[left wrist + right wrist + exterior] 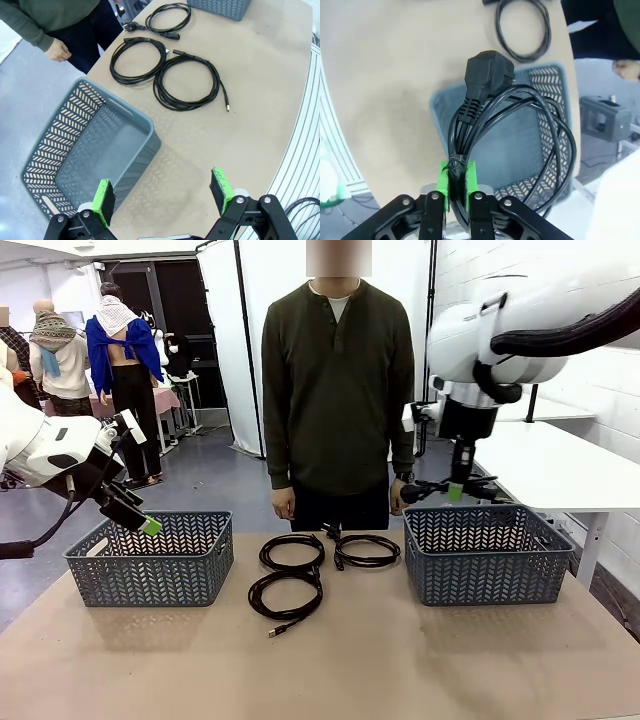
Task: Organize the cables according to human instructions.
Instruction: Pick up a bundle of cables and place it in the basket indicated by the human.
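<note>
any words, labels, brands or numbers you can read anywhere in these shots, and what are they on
No text can be read in any view.
left basket and right basket: moulded herringbone pattern, no label.
plug of the cable clamped in the right gripper: any moulded marks are too faint to read.
coiled cables on the table: plain black, no print visible.

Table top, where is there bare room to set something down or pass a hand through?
The wide near strip of the table in front of both baskets and the coils is bare. The left basket is bare inside too. Crowded: the far middle, where three coils lie close together, nearly reaching the right basket.
</note>
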